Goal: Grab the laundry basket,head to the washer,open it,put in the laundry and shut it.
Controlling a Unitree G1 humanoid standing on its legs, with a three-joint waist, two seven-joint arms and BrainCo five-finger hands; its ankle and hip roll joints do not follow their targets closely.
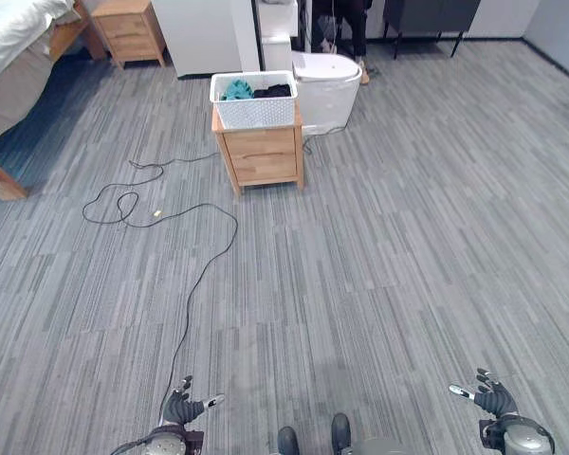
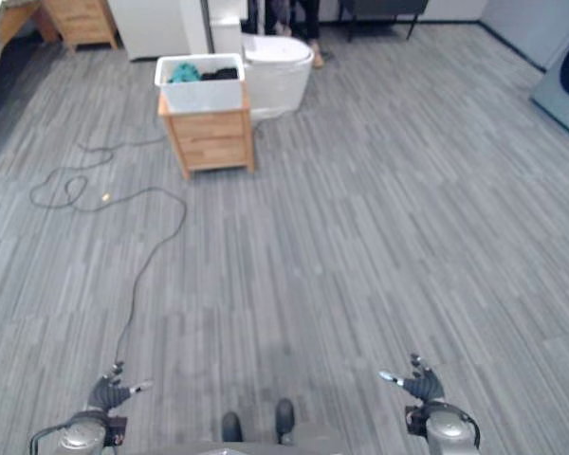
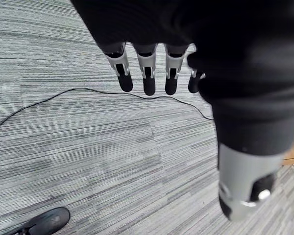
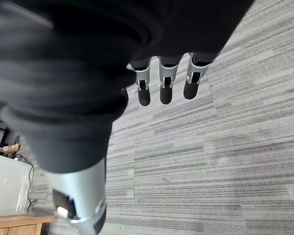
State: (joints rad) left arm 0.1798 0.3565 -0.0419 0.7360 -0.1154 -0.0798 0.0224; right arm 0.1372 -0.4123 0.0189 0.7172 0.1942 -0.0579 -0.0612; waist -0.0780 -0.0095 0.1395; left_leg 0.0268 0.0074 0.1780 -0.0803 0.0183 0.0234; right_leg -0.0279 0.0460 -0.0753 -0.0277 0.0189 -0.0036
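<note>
Well across the grey striped carpet, in the left eye view, a white perforated plastic laundry basket (image 1: 254, 100) sits on top of a small light-wood bedside cabinet (image 1: 261, 156), holding teal and dark clothes (image 1: 252, 91); a white toilet stands just beside it and a person's dark legs (image 1: 341, 27) behind. The basket looks light and fairly stiff, its load soft; the two short ends of the rim seem the likeliest places to take hold, one hand each. The robot's left hand (image 1: 182, 408) and right hand (image 1: 487, 393) hang low, well apart, far from the basket.

From the right eye view, a grey front-loading washer (image 2: 567, 78) with a dark round door shows at the room's right edge, well apart from the basket.

Along the left wrist view, the left hand's fingers (image 3: 147, 73) point straight over bare carpet, holding nothing.

Along the right wrist view, the right hand's fingers (image 4: 164, 82) are likewise straight and empty above the floor.
</note>
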